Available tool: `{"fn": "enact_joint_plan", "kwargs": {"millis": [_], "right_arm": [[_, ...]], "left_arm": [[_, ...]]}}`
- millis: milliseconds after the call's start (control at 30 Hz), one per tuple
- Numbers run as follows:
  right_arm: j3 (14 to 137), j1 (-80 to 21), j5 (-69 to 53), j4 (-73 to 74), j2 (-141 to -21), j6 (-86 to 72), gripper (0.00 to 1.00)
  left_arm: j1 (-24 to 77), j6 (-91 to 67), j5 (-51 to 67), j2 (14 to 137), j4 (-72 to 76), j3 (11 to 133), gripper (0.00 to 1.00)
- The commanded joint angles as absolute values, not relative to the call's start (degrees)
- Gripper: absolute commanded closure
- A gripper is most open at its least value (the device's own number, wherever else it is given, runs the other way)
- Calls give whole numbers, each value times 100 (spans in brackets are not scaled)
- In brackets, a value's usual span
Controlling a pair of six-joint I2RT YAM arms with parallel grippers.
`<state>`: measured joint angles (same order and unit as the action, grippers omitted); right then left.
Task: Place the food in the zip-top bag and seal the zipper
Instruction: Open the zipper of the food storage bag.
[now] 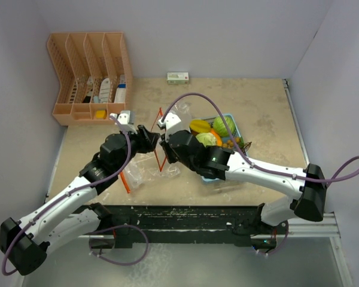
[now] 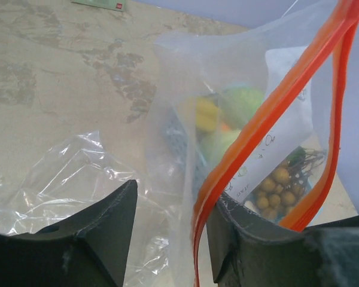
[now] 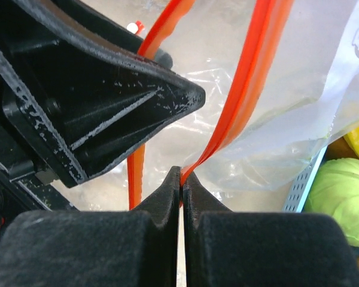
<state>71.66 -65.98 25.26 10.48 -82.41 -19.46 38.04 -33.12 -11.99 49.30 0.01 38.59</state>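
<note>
Right claw (image 3: 180, 179) is clenched on the orange zipper strip (image 3: 239, 101), propping the zip-top bag (image 1: 145, 173) mouth upright. Left claw (image 2: 170, 233) is released, jaws straddling the opposite lip, nothing pinched yet. The food (image 1: 210, 134) sits in the blue tray (image 1: 230, 117) just right of the bag, on the right arm's side.

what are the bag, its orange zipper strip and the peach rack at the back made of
Bag: thin clear plastic film with a glossy finish. It crinkles and glints, and the food shows through it.
Zipper strip: thicker orange plastic, smooth and probably flexible, since it curves along the bag's mouth.
Rack: looks like rigid moulded plastic, matte peach, with lattice walls. The material is not certain from this view.
</note>
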Motion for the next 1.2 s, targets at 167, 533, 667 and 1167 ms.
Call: {"fn": "enact_joint_plan", "kwargs": {"millis": [167,533,667,1167], "right_arm": [[7462,-6598,2734,1479,-7960,-2062,100],[7849,-6592,5526,2895,-7776,-2794,100],[7959,-6570,6200,3160,-7770,-2881,100],[7753,-5962,4231,1916,-7634,-1981,69]], "left_arm": [[3838,-3060,-1248,5141,132,3999,100],[3841,-2408,-1917,4596,-1877,5181,100],[3840,-2144,-1932,4808,-2703,5777,100],[3838,-1739,-1653,4469,-3483,6852,100]]}}
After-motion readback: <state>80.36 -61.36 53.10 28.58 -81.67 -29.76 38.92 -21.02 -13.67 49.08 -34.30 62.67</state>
